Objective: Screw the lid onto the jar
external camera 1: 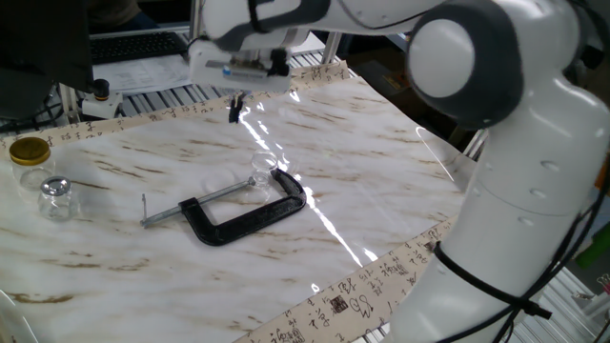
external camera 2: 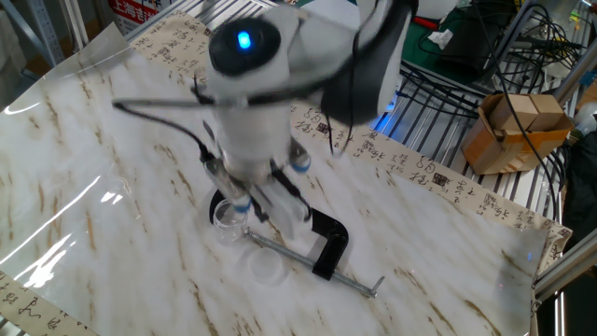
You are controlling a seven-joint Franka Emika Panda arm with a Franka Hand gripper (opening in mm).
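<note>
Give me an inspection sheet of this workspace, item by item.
Surface: marble-pattern table, glare streaks.
Job's things: the jar open beside the C-clamp; the lid lying apart on the table.
Clutter: gold-lidded jar, knob-top jar at the edge.
Gripper: gripper above the table, blurred, shut.
Cables: black cables along the arm.
Surroundings: cardboard box, metal racks.
</note>
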